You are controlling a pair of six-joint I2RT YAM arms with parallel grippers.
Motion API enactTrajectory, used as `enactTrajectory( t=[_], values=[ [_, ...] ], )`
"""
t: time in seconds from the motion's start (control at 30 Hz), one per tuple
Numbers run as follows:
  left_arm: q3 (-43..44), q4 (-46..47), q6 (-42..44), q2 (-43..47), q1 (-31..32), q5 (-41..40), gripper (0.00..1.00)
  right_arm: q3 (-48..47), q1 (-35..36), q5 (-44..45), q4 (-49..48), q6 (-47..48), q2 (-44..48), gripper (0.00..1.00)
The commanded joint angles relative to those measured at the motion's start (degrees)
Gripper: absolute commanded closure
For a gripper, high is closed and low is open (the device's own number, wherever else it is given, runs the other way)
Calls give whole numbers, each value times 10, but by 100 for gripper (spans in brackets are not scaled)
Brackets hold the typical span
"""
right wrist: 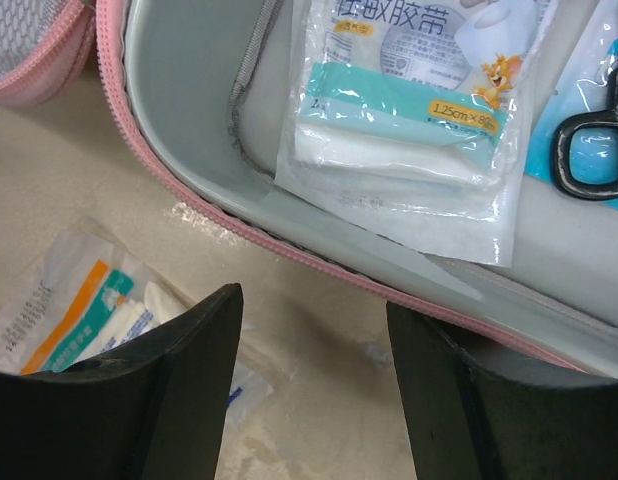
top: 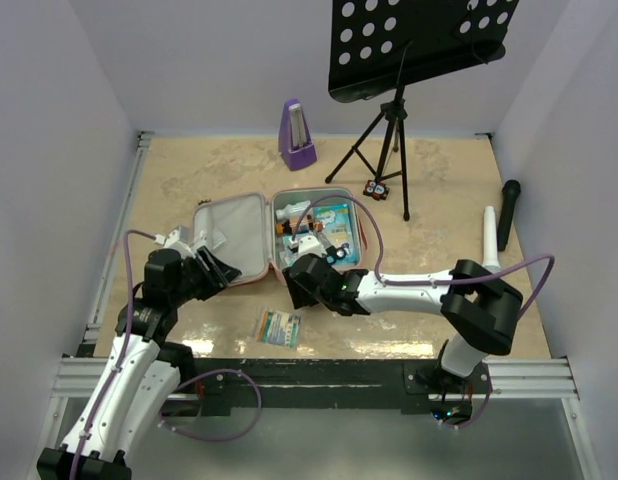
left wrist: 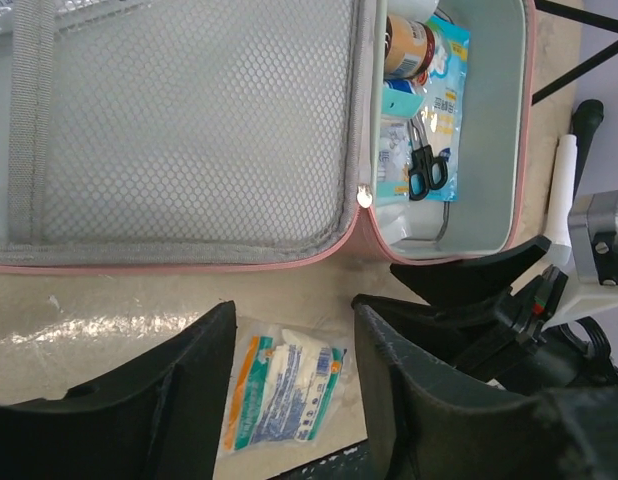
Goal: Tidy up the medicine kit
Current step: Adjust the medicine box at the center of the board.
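Note:
The pink medicine kit [top: 234,235] lies open, its grey mesh lid [left wrist: 189,130] to the left and its tray [left wrist: 489,150] to the right. The tray holds packets, a bandage pack [right wrist: 409,130] and black scissors [left wrist: 426,165]. A gauze packet [top: 279,327] lies on the table in front of the kit. My left gripper [top: 214,268] is open and empty above the lid's near edge, with the packet [left wrist: 279,385] showing between its fingers. My right gripper [top: 301,285] is open and empty just outside the tray's front rim [right wrist: 319,262], and the packet [right wrist: 79,310] lies to its left.
A purple metronome [top: 296,135] stands at the back. A black music stand [top: 394,130] on a tripod is at the back right, with a small object [top: 375,188] at its foot. A microphone [top: 509,212] and a white tube [top: 490,235] lie at the right.

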State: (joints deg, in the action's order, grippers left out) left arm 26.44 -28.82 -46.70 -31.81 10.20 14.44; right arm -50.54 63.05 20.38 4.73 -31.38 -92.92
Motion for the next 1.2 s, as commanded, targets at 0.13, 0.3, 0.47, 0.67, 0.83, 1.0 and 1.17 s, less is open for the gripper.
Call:
enactTrajectory(
  t=[0.13,0.3,0.47,0.67,0.83,1.0,1.17],
  values=[
    [-6,20,6,-30,11,11,67,-75,-4,23,-20,-9,-38,37],
    [-6,20,2,-53,30,-3,92,-102,-6,14,-25,-9,-61,37],
    [-5,14,-7,-70,57,-34,100,-130,-11,1,-32,-9,-88,37],
    [-9,6,-24,-91,70,-73,97,-157,-16,-8,-36,-2,-108,37],
    [-19,13,-47,-124,78,-123,80,-162,-23,-2,-26,24,-101,36],
    [-52,60,-73,-151,79,-167,64,-156,-32,-24,-44,16,-97,37],
    [-69,89,-76,-147,83,-226,54,-118,-32,-35,-69,24,-50,37]
  ],
)
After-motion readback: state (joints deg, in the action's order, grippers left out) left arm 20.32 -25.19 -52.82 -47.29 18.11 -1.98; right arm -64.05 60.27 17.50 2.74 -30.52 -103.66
